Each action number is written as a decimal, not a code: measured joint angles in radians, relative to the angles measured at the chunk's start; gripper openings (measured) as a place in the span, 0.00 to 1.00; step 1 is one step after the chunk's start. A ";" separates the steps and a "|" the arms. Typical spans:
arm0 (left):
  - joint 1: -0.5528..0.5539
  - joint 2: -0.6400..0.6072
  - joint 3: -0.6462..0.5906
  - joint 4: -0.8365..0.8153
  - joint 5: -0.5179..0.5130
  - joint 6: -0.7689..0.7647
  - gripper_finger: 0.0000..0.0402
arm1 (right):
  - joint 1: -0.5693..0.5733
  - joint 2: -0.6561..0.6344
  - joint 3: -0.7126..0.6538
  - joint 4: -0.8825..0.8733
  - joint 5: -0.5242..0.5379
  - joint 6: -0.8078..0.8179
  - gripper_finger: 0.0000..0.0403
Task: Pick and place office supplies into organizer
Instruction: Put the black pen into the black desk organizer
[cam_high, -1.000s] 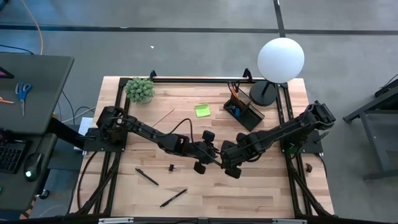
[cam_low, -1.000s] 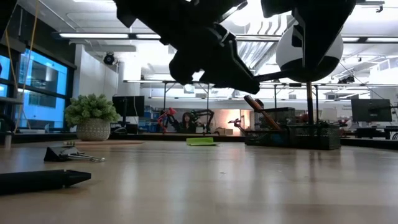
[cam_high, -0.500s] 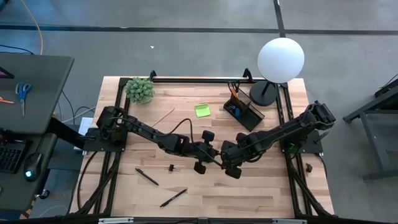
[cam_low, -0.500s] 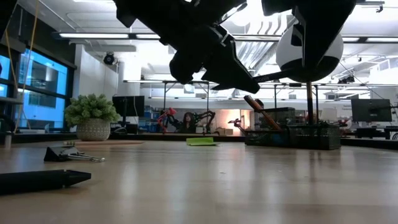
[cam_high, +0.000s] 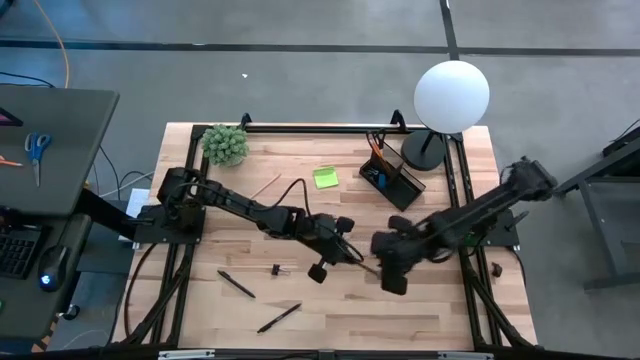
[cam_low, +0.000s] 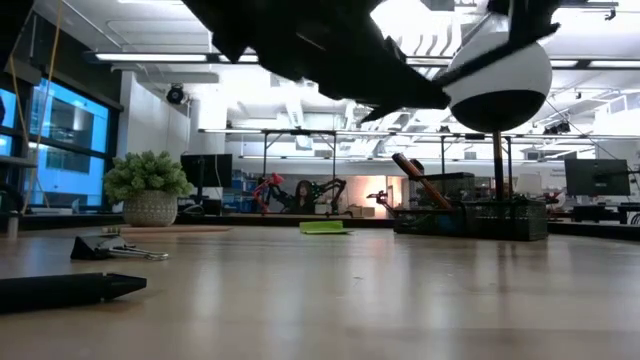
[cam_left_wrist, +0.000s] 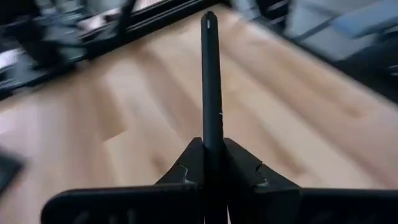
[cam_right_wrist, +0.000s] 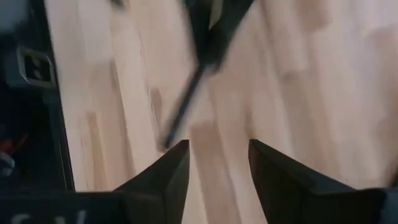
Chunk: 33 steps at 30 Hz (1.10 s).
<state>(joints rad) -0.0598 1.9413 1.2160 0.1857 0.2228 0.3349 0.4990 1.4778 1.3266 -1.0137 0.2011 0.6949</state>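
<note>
My left gripper (cam_high: 347, 250) hovers over the middle of the table, shut on a black pen (cam_left_wrist: 211, 81). The pen juts forward from its fingers toward my right gripper (cam_high: 384, 268). The right gripper stands open a short way to the right; the pen (cam_right_wrist: 186, 106) lies beyond its fingertips (cam_right_wrist: 217, 168), untouched. The black organizer (cam_high: 392, 175) stands near the back edge, right of centre, with several supplies in it. Two more black pens (cam_high: 237, 284) (cam_high: 279, 317), a small clip (cam_high: 277, 270), a pencil (cam_high: 264, 186) and a green sticky pad (cam_high: 325, 177) lie on the table. My left gripper pinches one end of the black pen (cam_left_wrist: 212, 146) between its two fingers. The pen runs on along the fingers, its free end (cam_left_wrist: 208, 18) pointing toward the table's right edge. It is lifted clear of the table.
A white globe lamp (cam_high: 450, 95) stands at the far right corner, beside the organizer, and a small potted plant (cam_high: 226, 145) at the far left. In the low view a pen (cam_low: 60, 290) and the clip (cam_low: 115, 248) lie near the camera. Bare wood lies between the arms and the organizer.
My right gripper has let go of the pen and drawn back toward the table's right edge, leaving it in my left gripper. Both arms have risen a little, and the left gripper has carried the pen slightly toward the table's near edge.
</note>
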 joint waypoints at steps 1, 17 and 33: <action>0.010 0.000 0.000 0.003 0.049 -0.006 0.02 | 0.021 -0.033 0.000 0.004 0.052 0.000 0.39; 0.173 0.000 -0.328 1.081 0.436 -0.458 0.02 | 0.263 -0.041 0.000 0.104 0.809 -0.159 0.40; 0.113 0.000 -0.365 1.278 0.402 -0.500 0.02 | 0.063 -0.006 0.000 0.636 0.456 -0.646 0.40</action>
<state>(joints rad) 0.0536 1.9411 0.8513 1.4640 0.6250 -0.1649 0.5616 1.4720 1.3266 -0.3780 0.6574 0.0493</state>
